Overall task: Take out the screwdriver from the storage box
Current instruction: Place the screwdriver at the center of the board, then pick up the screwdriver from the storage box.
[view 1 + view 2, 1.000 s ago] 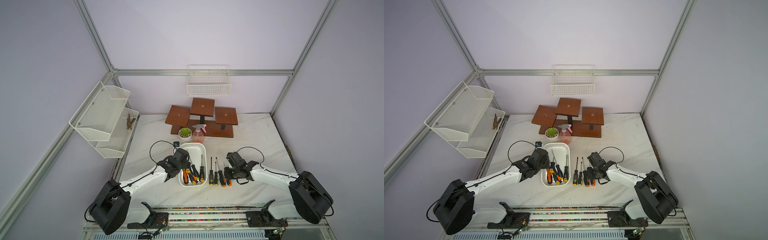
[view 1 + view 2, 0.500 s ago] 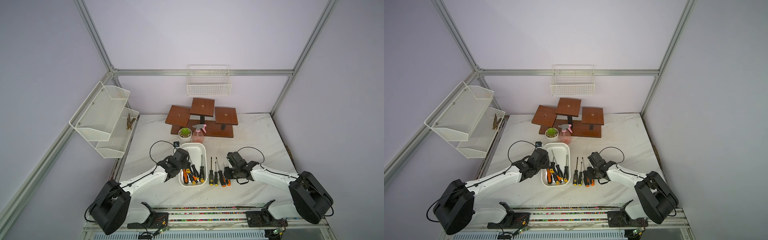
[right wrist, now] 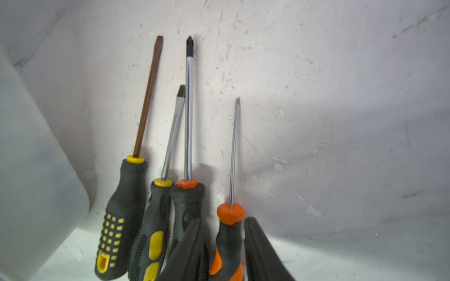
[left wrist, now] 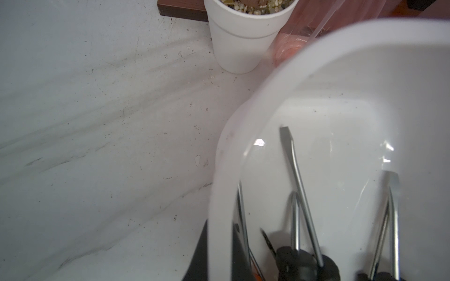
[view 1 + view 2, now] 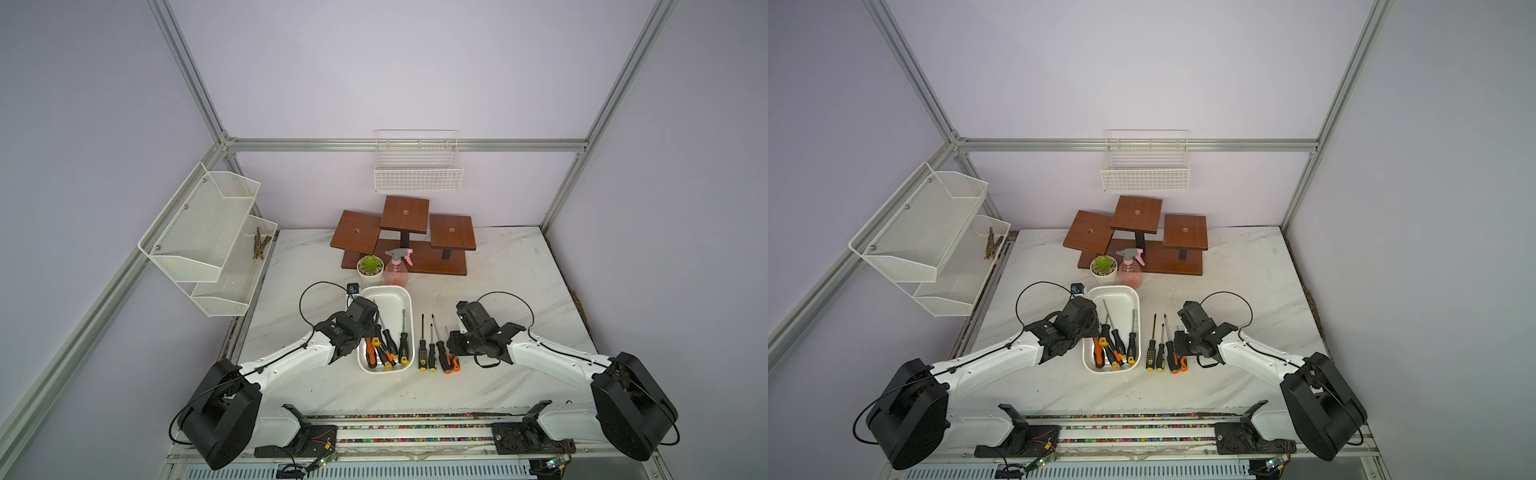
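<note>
Easing the right gripper [image 3: 222, 220] apart around the slim orange-and-black-handled screwdriver [image 3: 229, 239] just laid on the white marble tabletop [image 3: 341, 121] beside three other screwdrivers [image 3: 155, 219], outside the shallow white plastic storage box [image 5: 406, 299], keeping the left gripper [image 4: 219, 234] clamping its rim, leaving more screwdrivers [image 5: 387, 343] inside.

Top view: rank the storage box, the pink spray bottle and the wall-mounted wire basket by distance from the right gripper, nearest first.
1. The storage box, just left of the right gripper.
2. The pink spray bottle, farther back, behind the box.
3. The wire basket, farthest, hung high at the back.
</note>
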Robot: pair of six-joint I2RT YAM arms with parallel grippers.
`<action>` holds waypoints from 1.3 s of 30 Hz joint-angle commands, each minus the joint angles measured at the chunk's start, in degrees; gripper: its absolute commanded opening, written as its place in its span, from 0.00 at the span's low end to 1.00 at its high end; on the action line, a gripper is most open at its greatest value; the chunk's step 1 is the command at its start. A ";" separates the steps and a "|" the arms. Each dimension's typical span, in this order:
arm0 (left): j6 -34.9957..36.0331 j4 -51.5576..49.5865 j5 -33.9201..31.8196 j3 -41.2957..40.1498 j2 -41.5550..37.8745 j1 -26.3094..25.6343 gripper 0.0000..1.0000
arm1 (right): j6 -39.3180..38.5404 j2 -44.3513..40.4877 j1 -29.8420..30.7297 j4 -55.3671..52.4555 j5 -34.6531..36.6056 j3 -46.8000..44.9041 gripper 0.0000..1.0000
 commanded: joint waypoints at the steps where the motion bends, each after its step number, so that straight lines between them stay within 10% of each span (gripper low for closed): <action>1: 0.22 3.25 -1.54 0.09 -1.34 -0.17 0.00 | 0.10 -3.41 -0.24 -3.26 -0.43 2.95 0.36; 13: 0.49 2.89 -0.81 0.98 -0.73 -0.17 0.00 | 4.92 -11.97 6.90 -5.49 -2.34 7.95 0.42; 39: -0.76 1.82 -1.63 1.86 0.32 -0.17 0.00 | 6.50 12.36 20.18 3.96 -0.81 21.06 0.42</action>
